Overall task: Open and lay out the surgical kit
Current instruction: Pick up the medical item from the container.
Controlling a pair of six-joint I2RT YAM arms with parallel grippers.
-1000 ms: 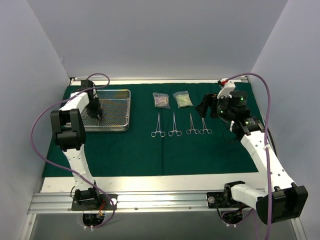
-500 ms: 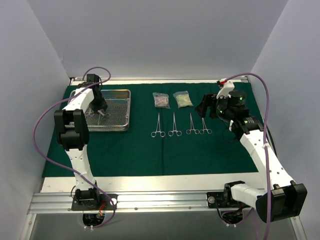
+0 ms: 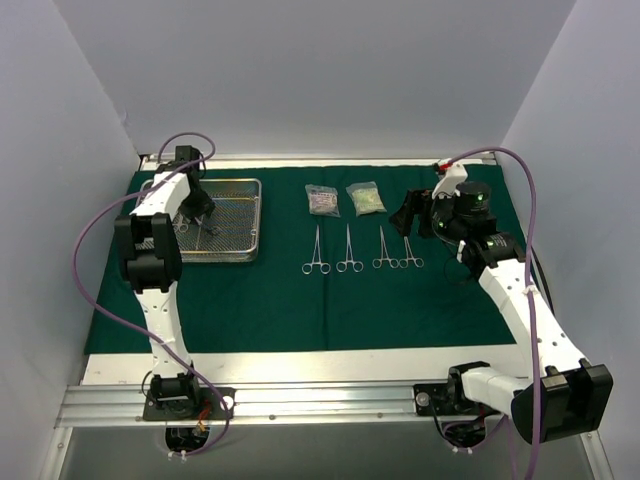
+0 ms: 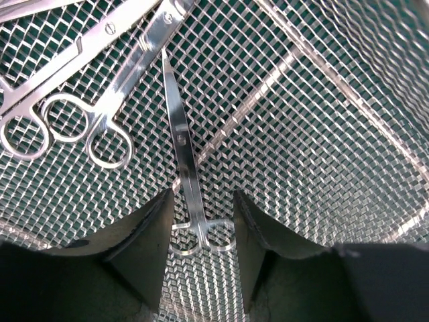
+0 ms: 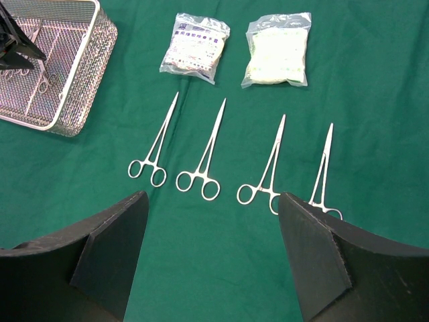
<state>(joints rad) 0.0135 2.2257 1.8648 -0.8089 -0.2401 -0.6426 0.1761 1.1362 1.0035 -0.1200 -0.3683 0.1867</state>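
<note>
A dark green cloth wrap (image 3: 300, 310) lies opened flat over most of the table. On its far left corner sits the rectangular silver wire-mesh tray (image 3: 257, 222). The left gripper (image 3: 197, 207) reaches down into this tray. In its wrist view the left gripper (image 4: 202, 194) is released, its black fingers (image 4: 151, 235) standing on either side of the ring handles of a small steel scissor-handled clamp (image 4: 179, 131) that lies flat on the mesh. Whether the pads brush those rings is hard to tell from this angle. Two more steel clamps (image 4: 107, 100) lie side by side on the mesh just to the left of it. The right gripper (image 3: 410, 212) hovers over the far right of the cloth with its jaws spread wide and nothing between them, and its wrist view looks down between the fingers (image 5: 110, 248) at the laid-out pieces. Two small clear pouches lie side by side near the far edge, a white printed pouch (image 5: 195, 54) on the left and a pale yellow pouch (image 5: 277, 57) on the right. Just in front of them four slim steel clamps (image 5: 204, 151) lie apart in a row on the cloth, tips pointing towards the pouches and ring handles towards the arms.
</note>
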